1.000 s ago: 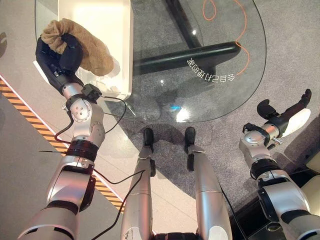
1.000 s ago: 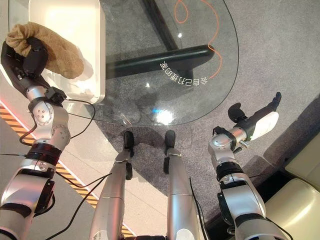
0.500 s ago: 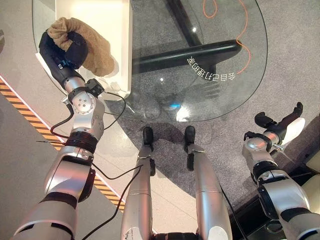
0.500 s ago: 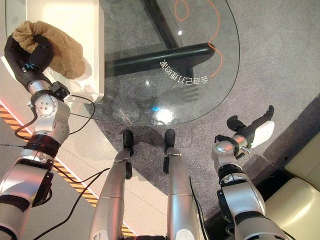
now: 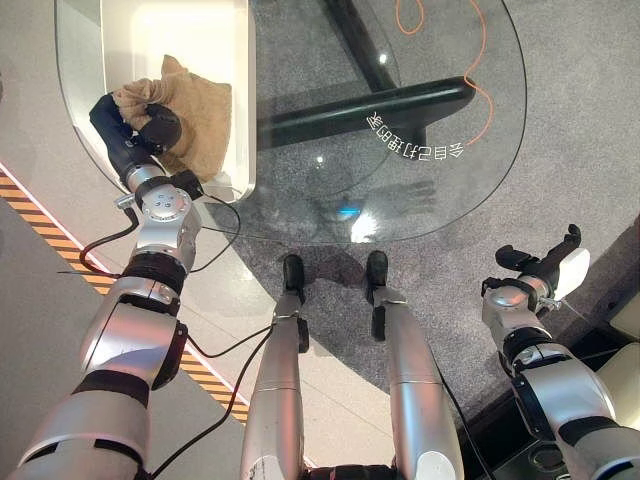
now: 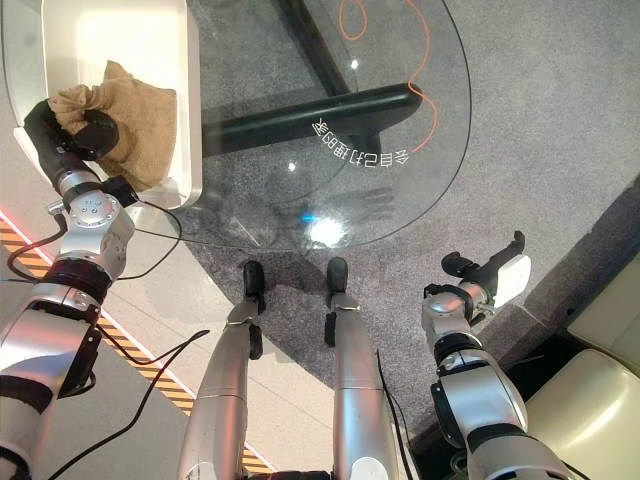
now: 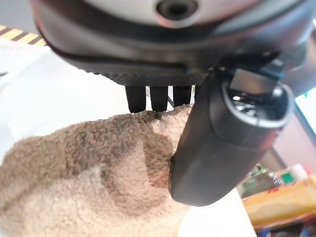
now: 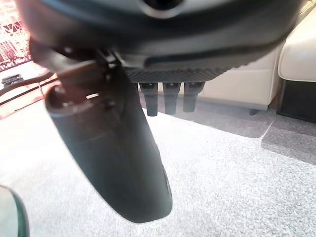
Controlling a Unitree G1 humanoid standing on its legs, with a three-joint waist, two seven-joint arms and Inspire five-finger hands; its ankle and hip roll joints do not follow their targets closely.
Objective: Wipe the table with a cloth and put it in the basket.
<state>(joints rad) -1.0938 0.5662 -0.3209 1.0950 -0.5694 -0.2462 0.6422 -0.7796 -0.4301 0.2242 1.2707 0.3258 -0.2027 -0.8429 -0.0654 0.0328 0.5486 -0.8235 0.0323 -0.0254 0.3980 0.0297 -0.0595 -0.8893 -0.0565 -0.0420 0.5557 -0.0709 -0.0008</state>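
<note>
While the left hand [image 5: 128, 128] has its fingers and thumb curled round the tan cloth [image 5: 190, 125] inside the white basket [image 5: 240, 120], the right hand [image 5: 545, 265] hangs off the glass table [image 5: 440, 120] (fingers relaxed, holding nothing).

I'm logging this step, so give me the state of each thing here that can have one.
cloth: bunched up, lying inside the basket, held.
basket: white, on the glass table, holding the cloth.
left hand: curled round the cloth.
right hand: open, holding nothing, beside the table above the carpet.
glass table: bare near the right hand.
</note>
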